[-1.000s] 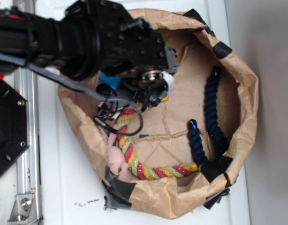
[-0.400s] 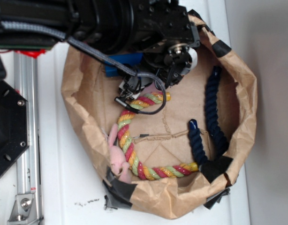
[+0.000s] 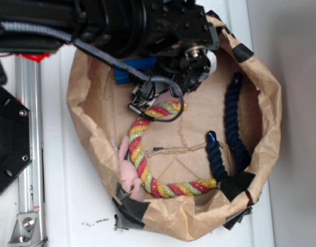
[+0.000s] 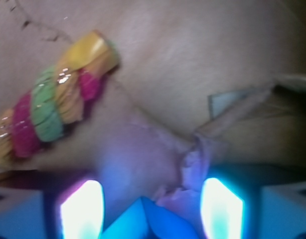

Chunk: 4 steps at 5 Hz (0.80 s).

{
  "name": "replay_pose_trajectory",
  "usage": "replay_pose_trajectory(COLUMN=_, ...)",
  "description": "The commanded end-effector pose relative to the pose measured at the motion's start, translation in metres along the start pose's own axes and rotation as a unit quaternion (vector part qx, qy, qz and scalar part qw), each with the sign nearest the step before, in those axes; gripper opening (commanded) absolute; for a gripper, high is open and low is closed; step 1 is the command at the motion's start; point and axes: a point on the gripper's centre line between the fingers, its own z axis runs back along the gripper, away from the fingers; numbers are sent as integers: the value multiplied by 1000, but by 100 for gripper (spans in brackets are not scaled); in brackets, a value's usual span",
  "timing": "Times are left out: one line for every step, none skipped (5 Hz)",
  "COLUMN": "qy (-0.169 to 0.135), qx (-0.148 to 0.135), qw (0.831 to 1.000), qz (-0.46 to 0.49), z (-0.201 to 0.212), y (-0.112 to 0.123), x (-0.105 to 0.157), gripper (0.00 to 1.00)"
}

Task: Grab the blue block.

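- Block [image 3: 135, 69]: near bag's [image 3: 268, 128] upper-left wall, partly hidden under the arm.
- Striped rope [image 3: 142, 154]: curves along lower-left bag floor.
- Gripper [image 3: 191, 77]: near upper rim; jaws mostly open.
- Navy rope [image 3: 232, 134]: along right wall.

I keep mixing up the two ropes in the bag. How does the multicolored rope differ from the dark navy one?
The multicolored rope is twisted from red, yellow and green strands; the navy rope is one dark color. The multicolored rope curves along the left and bottom of the paper bag, while the navy rope bends along its right side. The multicolored rope's upper end lies near the arm; the navy rope lies clear of it. Both are thick twisted ropes.
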Motion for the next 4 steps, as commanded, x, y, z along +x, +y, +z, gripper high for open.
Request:
replay_pose_trajectory(qy=3, qx=-26, qw=999, qz=19, z=-8, y=-14, x=-13, gripper=0)
replay_pose_trajectory(qy=-20, qx=-27, qw=999, qz=24, z=7, y=-21, x=-18, gripper=0)
replay_pose_trajectory(qy=-59, qx=-35, qw=997, qz=21, z=27, y=-32, x=-18, gripper=0)
replay_pose_trajectory(qy=-84, qx=-33, qw=996, qz=10, z=45, y=-49, x=-11, gripper=0)
